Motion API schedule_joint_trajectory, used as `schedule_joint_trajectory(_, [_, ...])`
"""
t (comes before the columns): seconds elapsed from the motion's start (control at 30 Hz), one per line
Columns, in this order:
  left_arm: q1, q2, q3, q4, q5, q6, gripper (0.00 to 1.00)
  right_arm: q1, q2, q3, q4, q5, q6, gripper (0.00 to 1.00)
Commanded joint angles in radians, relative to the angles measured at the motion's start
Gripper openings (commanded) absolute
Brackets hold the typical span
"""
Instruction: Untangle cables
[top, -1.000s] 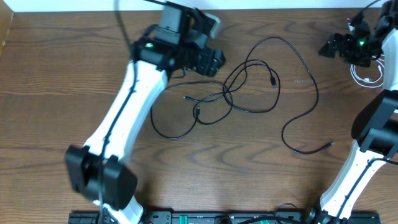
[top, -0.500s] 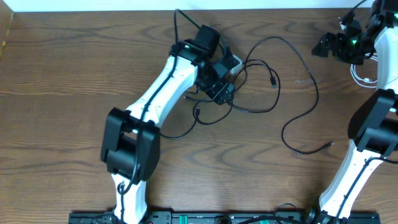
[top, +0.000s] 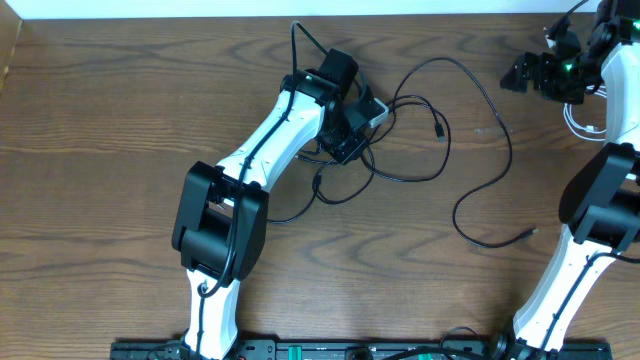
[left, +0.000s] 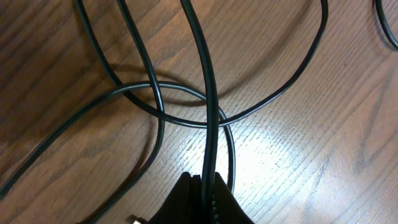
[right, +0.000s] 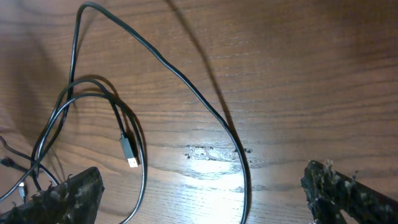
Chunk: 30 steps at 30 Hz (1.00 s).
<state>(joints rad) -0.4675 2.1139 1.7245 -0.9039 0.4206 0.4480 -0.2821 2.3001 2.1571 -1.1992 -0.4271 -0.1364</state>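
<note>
Several thin black cables (top: 400, 165) lie looped over one another at the middle of the table. One long strand (top: 508, 140) runs off to the right and ends in a small plug (top: 530, 232). My left gripper (top: 348, 145) is down on the tangle's left side. In the left wrist view this gripper (left: 203, 182) is shut on one black cable (left: 202, 74), which runs straight out from between its fingers over the crossing loops. My right gripper (top: 530, 72) hovers at the back right, and in its wrist view (right: 205, 199) it stands wide open above a black strand (right: 180, 74) and a USB plug (right: 129, 151). A white cable (top: 583, 128) lies coiled by the right arm.
The wooden table (top: 100, 150) ends at a white strip along the back. The right arm's base (top: 590, 220) stands at the front edge, toward the right. The left arm's white links (top: 265, 150) stretch diagonally from the front to the tangle.
The left arm has swung from the back left down onto the tangle, and its gripper has closed on a black cable. The right arm has barely moved.
</note>
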Motion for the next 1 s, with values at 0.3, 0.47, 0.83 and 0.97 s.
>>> schedule_joint_trajectory(0.3, [0.032,-0.295,0.12,0.06,-0.1,-0.239,0.08,0.04,-0.007,0.006,0.002,-0.013,-0.011,0.99])
schedule_joint_trajectory(0.47, [0.032,-0.479,0.12,0.195,-0.1,-0.294,0.07,0.067,-0.007,0.006,0.002,-0.013,-0.011,0.99])
schedule_joint_trajectory(0.83, [0.032,-0.653,0.12,0.446,-0.1,-0.351,0.07,0.128,-0.007,0.006,0.002,-0.062,-0.015,0.99])
schedule_joint_trajectory(0.97, [0.033,-0.665,0.12,0.532,-0.099,-0.403,0.08,0.158,-0.007,0.006,-0.01,-0.197,-0.101,0.99])
